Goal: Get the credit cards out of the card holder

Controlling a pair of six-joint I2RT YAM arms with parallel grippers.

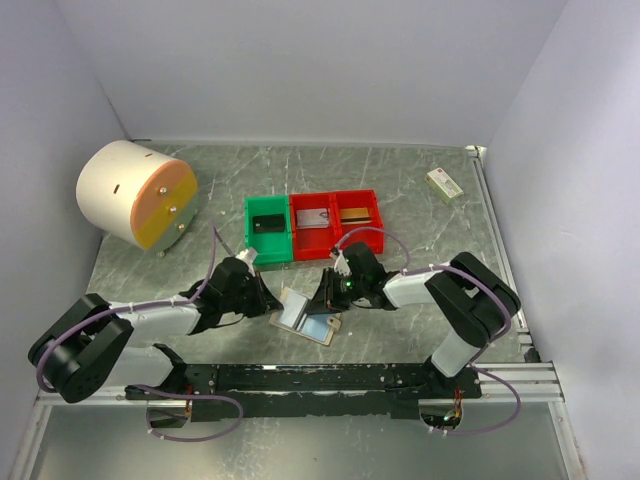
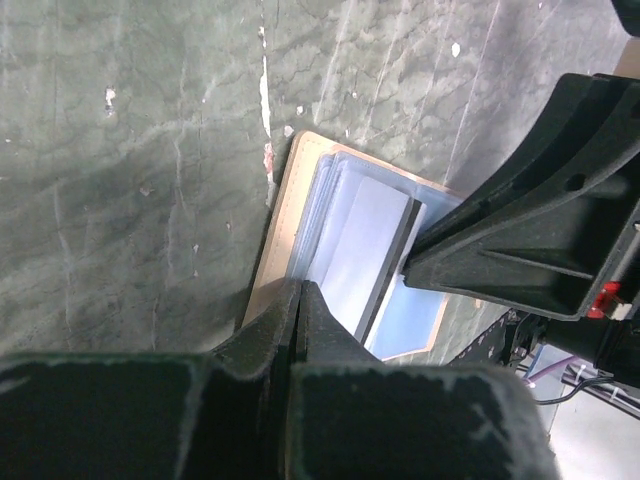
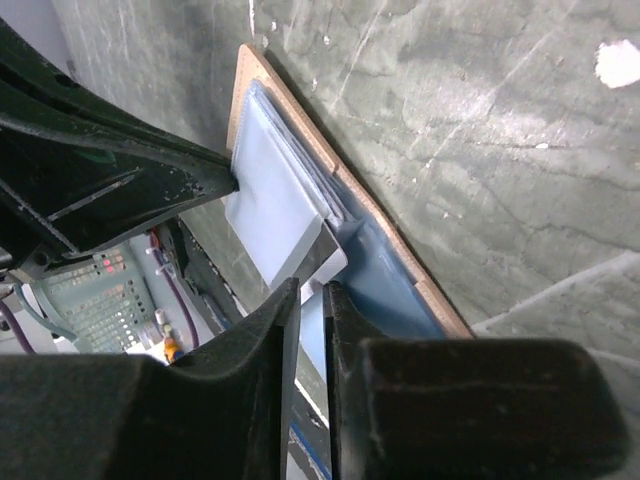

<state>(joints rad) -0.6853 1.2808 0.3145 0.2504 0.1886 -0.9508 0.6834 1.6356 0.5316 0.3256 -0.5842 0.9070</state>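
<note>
The tan card holder (image 1: 318, 326) lies open on the table between both arms, its pale blue-grey pockets up. My left gripper (image 1: 272, 300) is shut on the holder's left edge (image 2: 285, 220), and that half stands tilted up. A thin card (image 3: 322, 252) with a dark edge (image 2: 392, 262) sticks out of a pocket. My right gripper (image 3: 312, 290) sits just short of that card's corner, its jaws a narrow gap apart with nothing clearly between them. Other cards lie in the bins: a dark card (image 1: 268, 224), a silver-grey card (image 1: 314, 217) and a gold card (image 1: 353, 213).
Behind the holder stand a green bin (image 1: 267, 245) and two red bins (image 1: 334, 203). A large white cylinder with an orange face (image 1: 135, 193) lies at the back left. A small white-and-green box (image 1: 444, 185) sits at the back right. A black rail (image 1: 340, 378) runs along the near edge.
</note>
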